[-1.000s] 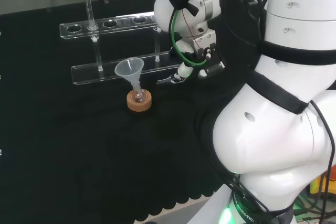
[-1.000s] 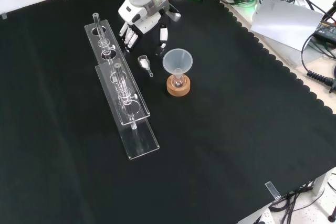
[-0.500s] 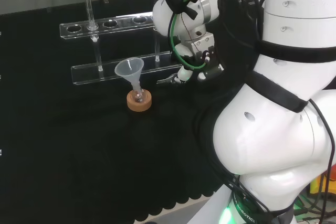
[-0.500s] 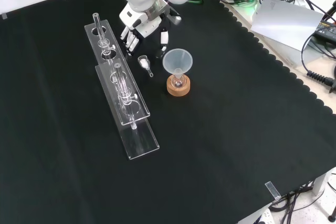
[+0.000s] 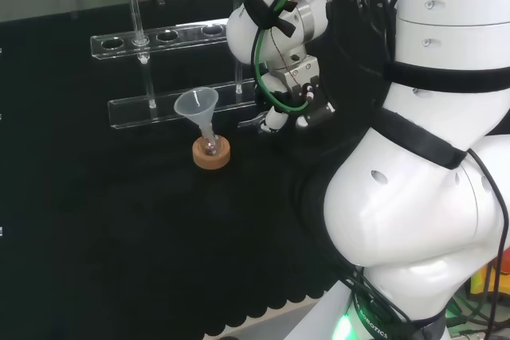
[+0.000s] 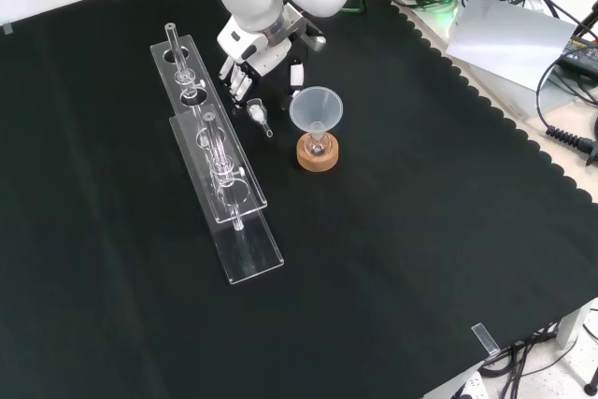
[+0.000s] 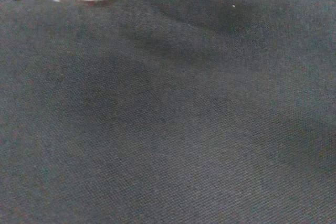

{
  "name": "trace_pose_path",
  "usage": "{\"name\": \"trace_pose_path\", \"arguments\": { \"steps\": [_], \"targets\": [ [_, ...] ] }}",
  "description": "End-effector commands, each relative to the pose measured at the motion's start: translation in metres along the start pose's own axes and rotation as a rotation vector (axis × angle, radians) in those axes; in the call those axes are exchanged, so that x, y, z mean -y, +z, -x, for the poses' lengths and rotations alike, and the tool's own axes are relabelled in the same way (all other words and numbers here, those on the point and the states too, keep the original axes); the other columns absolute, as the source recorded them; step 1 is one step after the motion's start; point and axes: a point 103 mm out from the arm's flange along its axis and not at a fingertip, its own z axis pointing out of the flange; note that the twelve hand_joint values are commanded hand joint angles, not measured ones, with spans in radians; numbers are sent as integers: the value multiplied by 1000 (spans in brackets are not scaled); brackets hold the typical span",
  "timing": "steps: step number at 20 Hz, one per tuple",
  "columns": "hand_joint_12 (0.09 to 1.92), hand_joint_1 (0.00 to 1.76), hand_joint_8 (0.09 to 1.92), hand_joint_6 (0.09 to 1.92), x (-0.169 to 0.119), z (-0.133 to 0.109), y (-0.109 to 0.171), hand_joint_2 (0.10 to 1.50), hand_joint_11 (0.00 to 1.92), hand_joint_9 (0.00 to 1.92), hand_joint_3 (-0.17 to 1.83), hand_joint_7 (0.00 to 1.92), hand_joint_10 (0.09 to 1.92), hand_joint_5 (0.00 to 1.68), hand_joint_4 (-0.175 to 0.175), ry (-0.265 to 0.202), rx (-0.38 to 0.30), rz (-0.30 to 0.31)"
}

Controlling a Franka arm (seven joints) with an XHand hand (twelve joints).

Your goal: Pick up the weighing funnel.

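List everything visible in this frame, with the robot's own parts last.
cloth: one, black, covers the bench
rack: one, clear, front view's left, tubes upright in it
weighing funnel: one, clear, lying on the cloth between rack and funnel
funnel: one, clear, mouth up, stem in a flask
flask: one, small, clear, on the cork ring
cork ring: one, tan, mid-cloth
sheet: one, grey, beyond the cloth's edge
cables: several, dark, front view's right edge
arm: one, white
hand: one, black and white, open, right by the weighing funnel
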Motion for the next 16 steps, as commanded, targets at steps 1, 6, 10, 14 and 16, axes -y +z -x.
{"name": "trace_pose_path", "arguments": {
  "steps": [1,6,10,14,16],
  "targets": [
    [1275,862,748,667,-1,3,2,643,465,823,574,564,602,576,-52,5,15,2],
    [1276,867,759,720,-1,1,1,645,473,840,577,603,608,648,-42,-4,22,5],
    [1268,875,750,759,-2,2,2,643,490,854,583,630,602,649,-44,4,24,1],
    [1264,881,750,763,-2,2,3,643,499,860,585,638,601,635,-46,26,21,0],
    [1262,882,751,764,-3,3,3,643,501,862,586,640,600,629,-47,23,19,-3]
  ]
}}
